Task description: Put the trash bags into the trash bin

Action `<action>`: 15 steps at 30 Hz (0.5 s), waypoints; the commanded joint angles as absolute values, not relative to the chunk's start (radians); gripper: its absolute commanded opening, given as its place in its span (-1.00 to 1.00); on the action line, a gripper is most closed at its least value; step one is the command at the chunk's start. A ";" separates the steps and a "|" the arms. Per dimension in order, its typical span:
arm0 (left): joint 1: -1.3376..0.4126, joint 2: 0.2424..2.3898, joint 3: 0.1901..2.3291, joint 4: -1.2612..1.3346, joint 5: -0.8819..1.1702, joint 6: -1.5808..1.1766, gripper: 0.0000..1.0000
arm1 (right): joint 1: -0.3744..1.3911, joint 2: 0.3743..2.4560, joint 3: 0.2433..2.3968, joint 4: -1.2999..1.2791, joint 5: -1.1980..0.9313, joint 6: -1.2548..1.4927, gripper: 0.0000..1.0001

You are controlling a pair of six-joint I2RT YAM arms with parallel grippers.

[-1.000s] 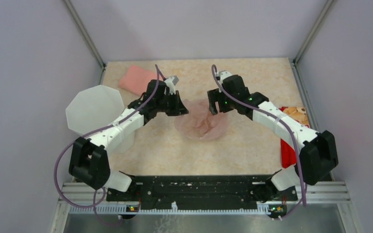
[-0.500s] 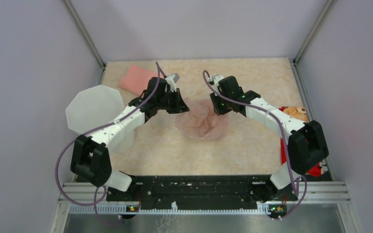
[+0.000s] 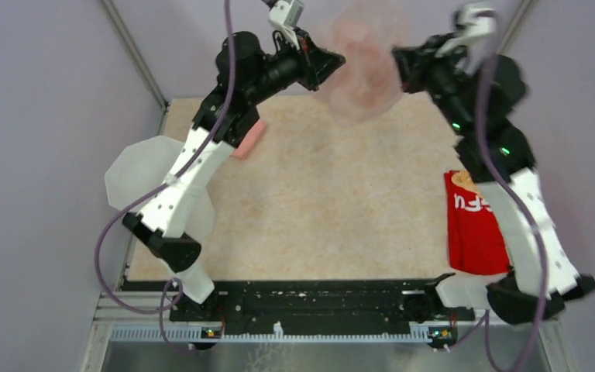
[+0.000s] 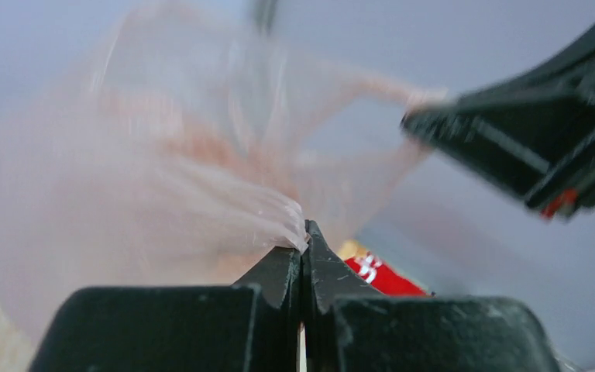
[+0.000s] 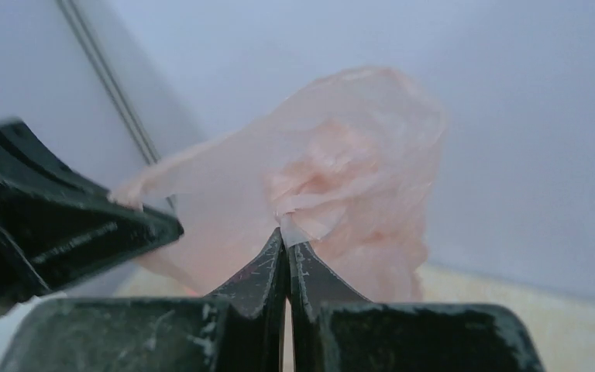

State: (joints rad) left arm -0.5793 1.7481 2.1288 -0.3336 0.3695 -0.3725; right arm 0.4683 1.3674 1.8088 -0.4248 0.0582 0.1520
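Now my left claw (image 3: 331,65) and right claw (image 3: 399,60) both pinch the bag (image 3: 360,74), newly lifted well right of the bin (image 3: 135,177), ready for carrying.

The trash bag (image 3: 360,66) has left the desk (image 3: 325,201), now hanging high above its far edge, stretched between the left jaws and the right jaws, which have closed onto it.

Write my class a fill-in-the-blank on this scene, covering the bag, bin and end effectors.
The left end effector and right end effector both grip the pale ___ trash bag.
The trash bin stands on the robot's ___ side.
The flat packet near the right arm is ___.
Missing: pink; left; red.
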 commanded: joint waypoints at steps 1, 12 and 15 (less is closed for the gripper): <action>-0.666 1.573 2.011 -0.201 0.251 -0.228 -1.00 | 0.474 1.162 1.709 -0.183 0.027 0.145 -1.00; -0.722 1.386 1.463 -0.281 0.184 -0.252 -1.00 | 0.650 1.165 1.238 -0.335 0.066 0.309 -1.00; -0.730 1.316 1.673 -0.282 0.206 -0.265 -1.00 | 0.650 1.143 1.597 -0.455 0.099 0.265 -1.00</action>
State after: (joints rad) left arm -0.7048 1.5475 1.3960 -0.4042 0.1898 -0.2779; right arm 0.6498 1.3796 1.1179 -0.4526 0.0441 0.2733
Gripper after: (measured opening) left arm 0.007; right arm 0.005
